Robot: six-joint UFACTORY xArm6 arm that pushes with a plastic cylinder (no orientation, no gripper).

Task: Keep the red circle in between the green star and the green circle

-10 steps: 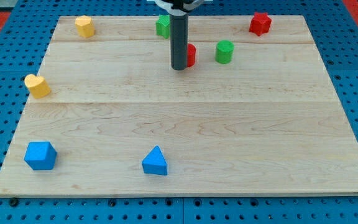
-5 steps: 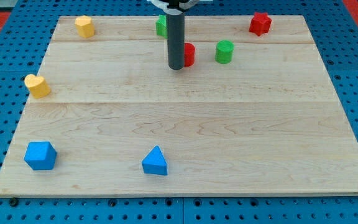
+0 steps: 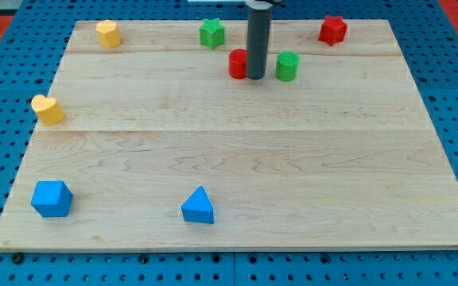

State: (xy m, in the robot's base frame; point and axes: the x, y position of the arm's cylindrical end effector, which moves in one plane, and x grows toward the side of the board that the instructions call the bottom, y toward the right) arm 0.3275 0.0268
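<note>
The red circle (image 3: pixel 238 63) sits near the view's top, a little right of centre on the wooden worktop (image 3: pixel 237 151). My tip (image 3: pixel 256 77) rests just beside the red circle on its right, in the gap between it and the green circle (image 3: pixel 287 66); whether the rod actually touches either block cannot be made out. The rod rises straight up and leaves the view at the top edge. There are no fingers on this arm, only the rod, so nothing is spread, pressed together or pinched.

The green star (image 3: pixel 211 32) lies up and to the left of the red circle, close to the worktop's top edge and apart from it. So the red circle lies roughly on the slanted line from the green star to the green circle, nearer the green circle's height.

A red star (image 3: pixel 333 30) stands near the top right corner. A yellow block (image 3: pixel 108 33) is near the top left corner, its shape hard to tell, and a yellow heart (image 3: pixel 48 109) lies by the left edge. A blue block (image 3: pixel 52 199) with several flat sides sits at bottom left, and a blue triangle (image 3: pixel 199 206) lies to its right near the bottom edge.
</note>
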